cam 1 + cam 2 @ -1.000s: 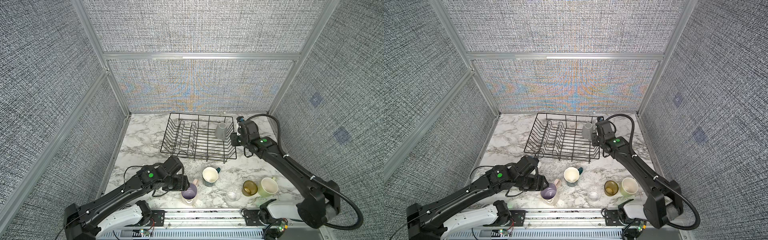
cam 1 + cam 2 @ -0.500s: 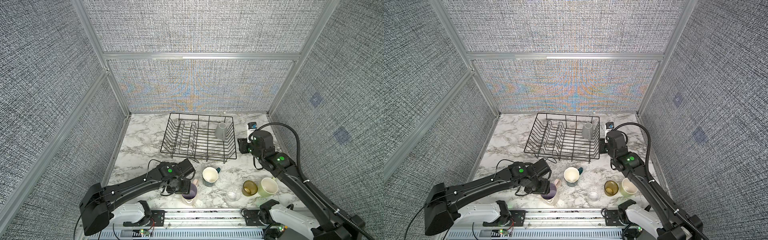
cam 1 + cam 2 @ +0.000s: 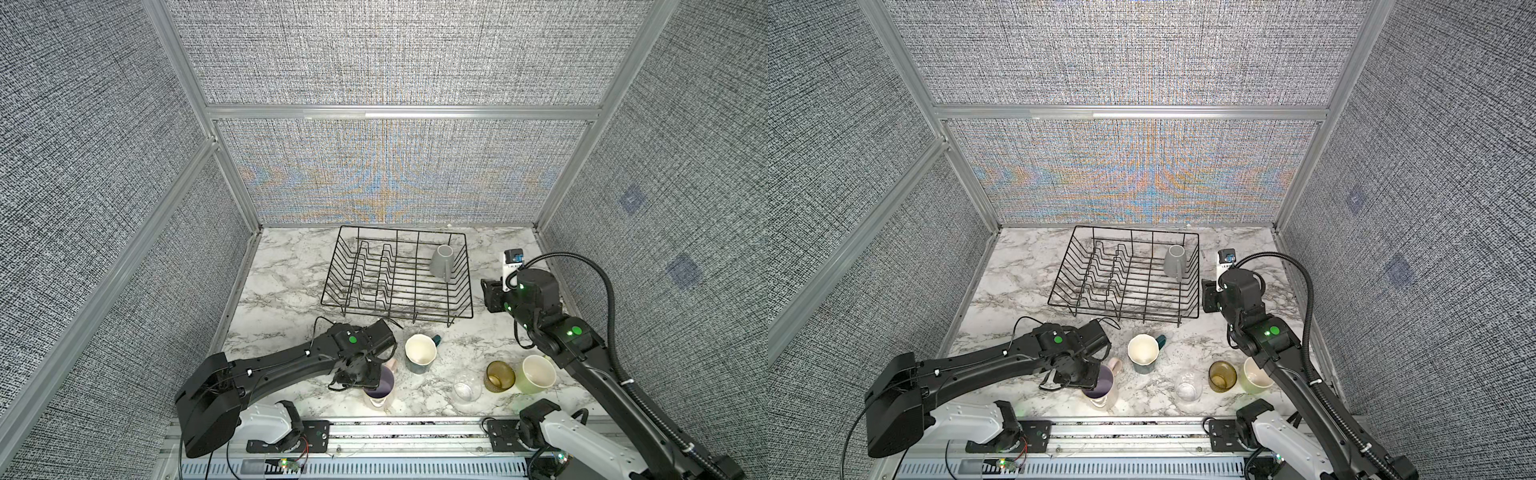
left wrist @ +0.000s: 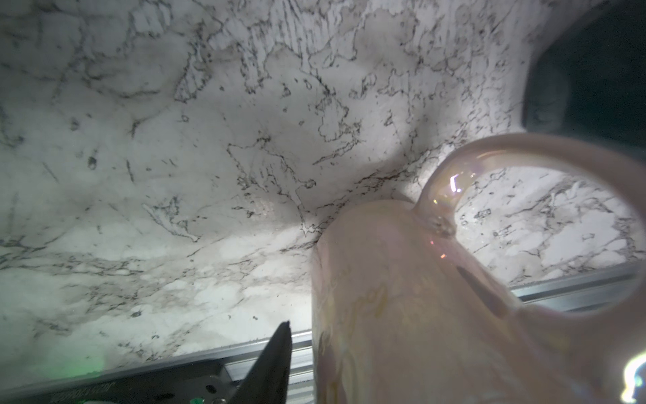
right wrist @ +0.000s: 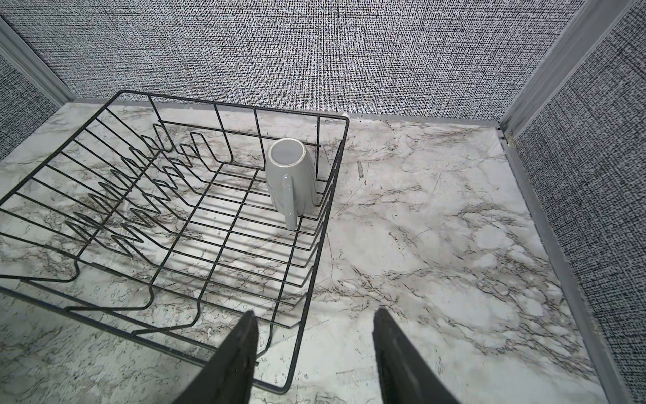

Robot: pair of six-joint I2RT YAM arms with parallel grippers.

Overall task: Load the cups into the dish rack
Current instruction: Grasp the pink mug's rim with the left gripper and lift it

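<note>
One of six loaded: grey mug (image 3: 441, 262), inverted, in dish rack (image 3: 386, 291), far right corner. On near worktop (image 3: 291, 270), unloaded: pink mug (image 3: 379, 395), teal mug (image 3: 419, 353), clear glass (image 3: 466, 387), amber glass (image 3: 500, 376), green cup (image 3: 536, 374). Left end effector (image 3: 368, 380) at pink mug, grip undeterminable; right end effector (image 5: 314, 313) open, empty.

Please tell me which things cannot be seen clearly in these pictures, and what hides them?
Left tool: the left wrist view shows one finger; the pink mug hides the second, so a grip is unclear.
Pink mug's rim: in both top views the left arm covers part.
Clear glass: too faint in both top views to see any contents.
</note>
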